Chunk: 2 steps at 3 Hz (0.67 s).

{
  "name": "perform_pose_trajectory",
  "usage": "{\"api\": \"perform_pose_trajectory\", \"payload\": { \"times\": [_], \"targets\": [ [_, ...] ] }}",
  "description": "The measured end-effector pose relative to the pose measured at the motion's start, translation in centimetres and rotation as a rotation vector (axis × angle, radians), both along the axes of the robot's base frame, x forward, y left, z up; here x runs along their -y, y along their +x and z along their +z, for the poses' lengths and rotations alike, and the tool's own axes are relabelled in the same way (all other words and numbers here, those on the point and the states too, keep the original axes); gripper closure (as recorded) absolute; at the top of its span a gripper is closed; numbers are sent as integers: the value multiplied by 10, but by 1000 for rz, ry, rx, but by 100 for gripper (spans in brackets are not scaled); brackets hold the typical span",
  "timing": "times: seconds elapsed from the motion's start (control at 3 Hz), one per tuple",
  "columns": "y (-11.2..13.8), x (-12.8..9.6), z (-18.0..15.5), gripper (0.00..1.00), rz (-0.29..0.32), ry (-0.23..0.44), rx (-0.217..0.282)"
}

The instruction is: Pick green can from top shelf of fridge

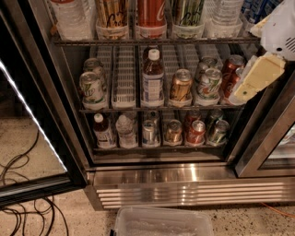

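The fridge (161, 173) stands open with its black-framed glass door (27, 138) swung to the left. On the top shelf (152, 41) the green can (189, 14) stands in a pale lane cup, right of a red can (151, 13); its upper part is cut off by the frame. A gold-tan striped can (112, 16) and clear bottles (69, 18) stand in the same row. My gripper (256, 78), cream below a white wrist (281, 27), hangs at the right edge in front of the middle shelf, below and to the right of the green can, apart from it.
The middle rack holds short cans (92, 87) and a bottle (152, 76); the bottom rack holds more cans (196, 131) and bottles (103, 131). A clear plastic bin (161, 223) sits on the floor in front. Black cables (23, 212) lie at the lower left. A second door frame (267, 147) stands to the right.
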State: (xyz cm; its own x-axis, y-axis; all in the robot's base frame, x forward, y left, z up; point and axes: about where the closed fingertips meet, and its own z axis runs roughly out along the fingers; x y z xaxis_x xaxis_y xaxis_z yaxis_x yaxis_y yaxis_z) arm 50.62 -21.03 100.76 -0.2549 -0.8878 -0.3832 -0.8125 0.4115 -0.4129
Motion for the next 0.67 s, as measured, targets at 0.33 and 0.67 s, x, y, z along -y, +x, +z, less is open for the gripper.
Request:
{"api": "perform_pose_trajectory", "payload": {
  "times": [0.33, 0.67],
  "targets": [
    [17, -23, -4, 0, 57, 35, 31],
    [31, -48, 7, 0, 81, 80, 121]
  ]
}}
